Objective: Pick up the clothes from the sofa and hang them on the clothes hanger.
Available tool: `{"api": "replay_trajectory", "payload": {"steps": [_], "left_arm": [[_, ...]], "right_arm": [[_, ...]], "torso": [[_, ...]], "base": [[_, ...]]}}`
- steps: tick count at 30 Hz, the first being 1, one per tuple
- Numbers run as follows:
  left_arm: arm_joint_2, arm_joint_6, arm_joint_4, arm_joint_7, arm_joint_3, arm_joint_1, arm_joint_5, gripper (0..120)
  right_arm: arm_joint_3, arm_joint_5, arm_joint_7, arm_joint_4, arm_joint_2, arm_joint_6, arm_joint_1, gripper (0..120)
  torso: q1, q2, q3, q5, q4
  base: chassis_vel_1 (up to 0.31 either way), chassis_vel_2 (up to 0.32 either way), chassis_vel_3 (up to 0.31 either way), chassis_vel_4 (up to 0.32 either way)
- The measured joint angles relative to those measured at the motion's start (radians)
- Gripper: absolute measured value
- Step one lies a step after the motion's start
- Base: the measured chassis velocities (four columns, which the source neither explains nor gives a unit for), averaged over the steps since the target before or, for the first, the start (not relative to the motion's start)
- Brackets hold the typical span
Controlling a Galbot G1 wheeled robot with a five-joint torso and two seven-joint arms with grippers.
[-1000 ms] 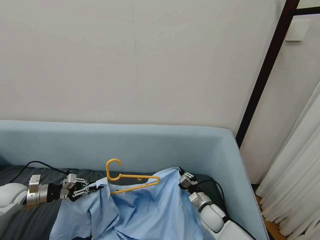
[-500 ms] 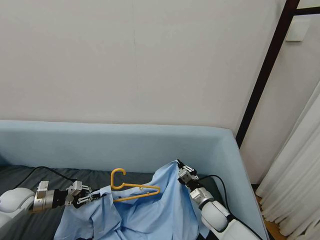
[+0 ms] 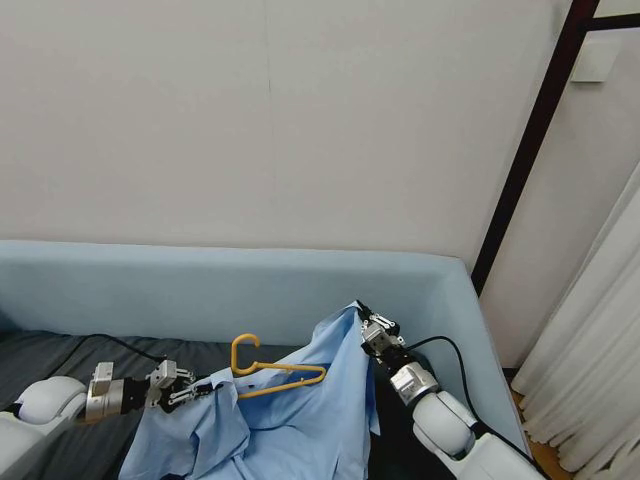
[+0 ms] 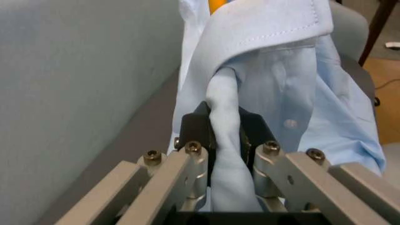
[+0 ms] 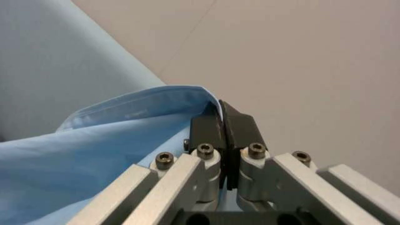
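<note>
1. Left pincer (image 3: 192,387) (image 4: 226,127): sits low on the left, just above the dark seat cushion (image 3: 50,352). Clamps its pads (image 4: 195,129) on a rolled strand of the light blue shirt (image 3: 300,420) (image 4: 281,84), with the fabric squeezed between them.
2. Right pincer (image 3: 366,322) (image 5: 222,119): reaches up on the right, close in front of the backrest. Presses shut on a thin edge of the shirt (image 5: 93,150), beside a stitched hem, and holds the highest point of the cloth.
3. Shirt: hangs stretched between the two pincers, higher at the right end than at the left. Sags in the middle and drapes in folds toward the near edge, over the seat.
4. Yellow hanger (image 3: 275,368): rests between the two pincers, hook up and toward the left. Runs its bar rightward, with the right end tucked against the shirt.
5. Sofa (image 3: 200,285): spreads a pale blue backrest along the far side and turns toward the near side at the right.
6. Black cable (image 3: 445,350): loops off the right arm.
7. Beyond the sofa: plain pale wall (image 3: 270,120), dark pole (image 3: 528,140) slanting at the right, white curtain (image 3: 600,340) at the far right.
</note>
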Motion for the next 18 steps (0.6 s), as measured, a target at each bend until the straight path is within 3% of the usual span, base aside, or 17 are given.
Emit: {"api": "replay_trajectory", "payload": {"steps": [18], "left_arm": [[-0.09,0.025,0.032,-0.034,0.082,-0.063,0.04,7]], "right_arm": [[-0.003,0.053,-0.022,0.166,-0.094,-0.005,-0.02,0]], "torso": [[0.0,0.0,0.0,0.0001,0.0004]], "base": [[0.0,0.0,0.0,0.0]]}}
